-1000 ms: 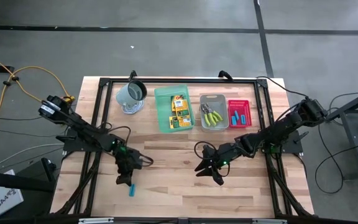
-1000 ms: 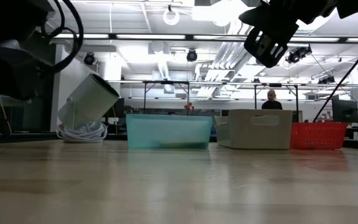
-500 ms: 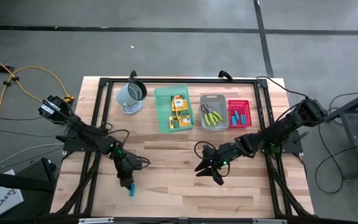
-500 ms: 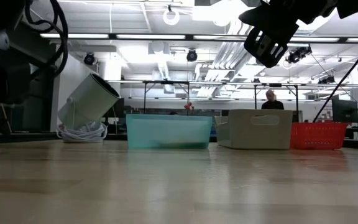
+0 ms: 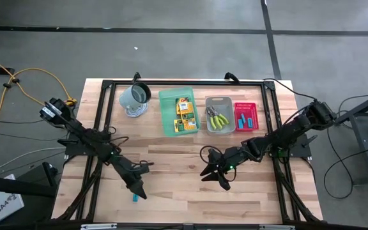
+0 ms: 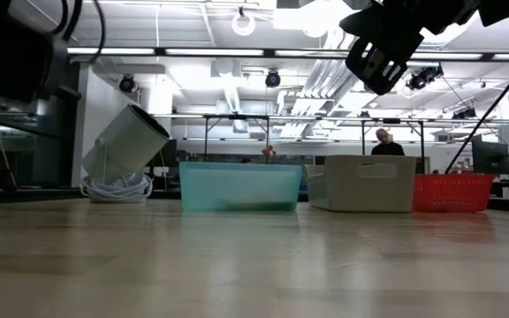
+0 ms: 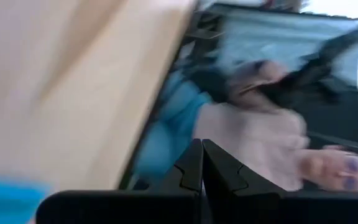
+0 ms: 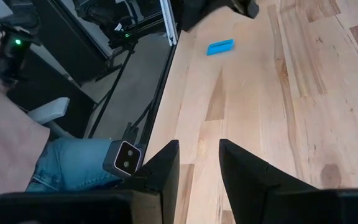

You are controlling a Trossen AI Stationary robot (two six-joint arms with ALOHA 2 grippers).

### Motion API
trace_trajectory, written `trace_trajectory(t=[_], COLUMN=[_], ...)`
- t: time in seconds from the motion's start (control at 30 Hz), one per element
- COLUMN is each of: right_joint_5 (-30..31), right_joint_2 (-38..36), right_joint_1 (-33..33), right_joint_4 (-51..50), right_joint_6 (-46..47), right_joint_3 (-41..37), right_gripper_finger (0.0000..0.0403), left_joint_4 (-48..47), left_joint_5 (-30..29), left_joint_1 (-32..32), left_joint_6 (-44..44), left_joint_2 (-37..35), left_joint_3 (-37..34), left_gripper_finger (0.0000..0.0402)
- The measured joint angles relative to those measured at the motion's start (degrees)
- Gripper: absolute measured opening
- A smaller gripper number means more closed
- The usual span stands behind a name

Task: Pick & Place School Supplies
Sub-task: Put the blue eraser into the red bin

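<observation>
The left gripper (image 5: pixel 139 191) hangs just over the cyan-blue piece (image 5: pixel 134 199) near the table's (image 5: pixel 171 204) front edge, its fingers (image 7: pixel 194 168) pressed together on nothing. The piece lies flat just beside the tips, seemingly untouched, though the arm partly hides it. To take it well, the jaws should spread first, straddle its short sides, then descend squarely. The right gripper (image 5: pixel 217 174) waits mid-table, half open and empty, well away. The red tray (image 5: pixel 258 115) sits far across the table from the left gripper.
</observation>
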Motion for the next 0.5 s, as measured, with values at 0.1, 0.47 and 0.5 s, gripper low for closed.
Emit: trace_trajectory(t=[0.1,0.47,0.5], right_joint_5=[-0.29,-0.39,-0.40], right_joint_2=[0.00,0.00,0.00], right_joint_1=[0.00,0.00,0.00], right_joint_4=[0.00,-0.02,-0.02], right_joint_6=[-0.92,-1.08,-1.06], right_joint_3=[0.00,0.00,0.00], right_gripper_finger=[0.0105,0.0105,0.0105], left_joint_4=[7.77,0.72,-3.82], left_joint_5=[-4.66,-7.46,-7.48], left_joint_1=[-1.29,-3.01,-3.01], left_joint_6=[1.94,8.98,8.96], left_joint_2=[0.00,-0.22,-0.22], left_joint_3=[0.31,12.41,14.25], left_gripper_finger=[0.0001,0.0001,0.0001])
